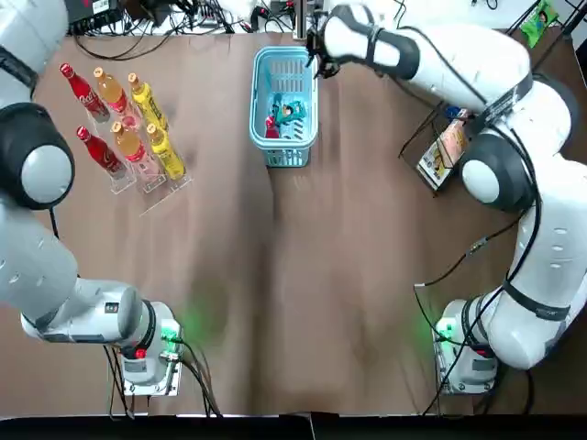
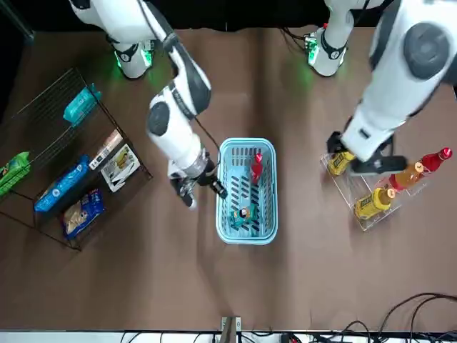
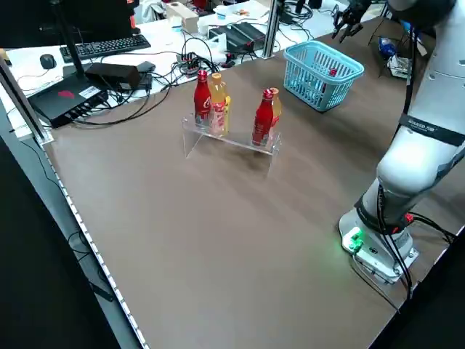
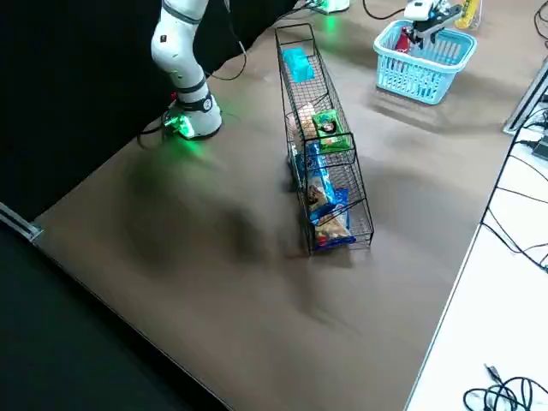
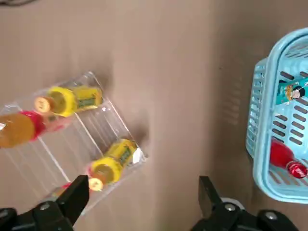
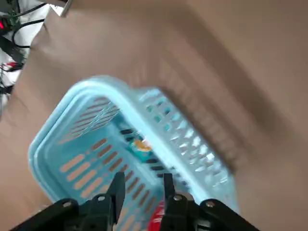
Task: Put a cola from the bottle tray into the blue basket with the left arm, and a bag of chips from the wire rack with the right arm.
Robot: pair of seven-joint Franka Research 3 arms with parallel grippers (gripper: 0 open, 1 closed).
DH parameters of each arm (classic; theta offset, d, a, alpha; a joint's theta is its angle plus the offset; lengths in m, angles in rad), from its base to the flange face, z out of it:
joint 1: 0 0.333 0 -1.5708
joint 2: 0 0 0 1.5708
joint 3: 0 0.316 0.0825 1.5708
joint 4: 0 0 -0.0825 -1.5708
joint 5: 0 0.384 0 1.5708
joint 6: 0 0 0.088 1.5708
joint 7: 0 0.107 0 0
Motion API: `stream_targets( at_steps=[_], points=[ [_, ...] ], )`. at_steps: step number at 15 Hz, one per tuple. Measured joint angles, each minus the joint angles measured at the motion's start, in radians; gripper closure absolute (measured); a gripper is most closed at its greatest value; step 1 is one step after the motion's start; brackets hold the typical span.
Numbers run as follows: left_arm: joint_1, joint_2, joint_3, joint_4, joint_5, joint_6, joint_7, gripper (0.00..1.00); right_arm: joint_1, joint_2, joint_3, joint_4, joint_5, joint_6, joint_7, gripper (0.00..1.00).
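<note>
Top view: cola and chips in basket; right tool released at its right, left tool released over tray.

the table is plain brown. the basket is pale blue with slotted walls; in it lie a red cola and a teal bag with a small printed figure. near the left edge, a clear tray carries red bottles, orange bottles and yellow bottles. by the right edge, the black wire rack holds a green pack, a blue pack and a teal pack.
</note>
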Motion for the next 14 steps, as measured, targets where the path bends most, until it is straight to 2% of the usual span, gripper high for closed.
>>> stream_targets(
  at_steps=[2, 4, 7, 11, 14],
  points=[
    [-0.031, -0.066, 0.114, -0.004, -0.104, -0.025, 0.064, 0.01, -0.058, -0.037, -0.002, 0.016, 0.0, -0.114, -0.12, 0.6],
    [-0.033, -0.128, 0.174, -0.024, -0.169, -0.057, 0.116, 0.0, -0.108, -0.093, -0.004, 0.023, 0.0, -0.206, -0.228, 0.6],
    [-0.022, -0.17, 0.183, -0.055, -0.185, -0.077, 0.153, 0.0, -0.179, -0.185, -0.008, 0.025, 0.0, -0.35, -0.35, 0.6],
    [-0.025, -0.168, 0.178, -0.071, -0.185, -0.097, 0.156, 0.0, -0.309, -0.311, -0.012, 0.026, -0.011, -0.531, -0.586, 0.59],
    [-0.029, -0.167, 0.178, -0.081, -0.139, -0.097, 0.156, 0.0, -0.396, -0.381, -0.013, 0.025, -0.064, -0.608, -0.738, 0.53]
  ],
)
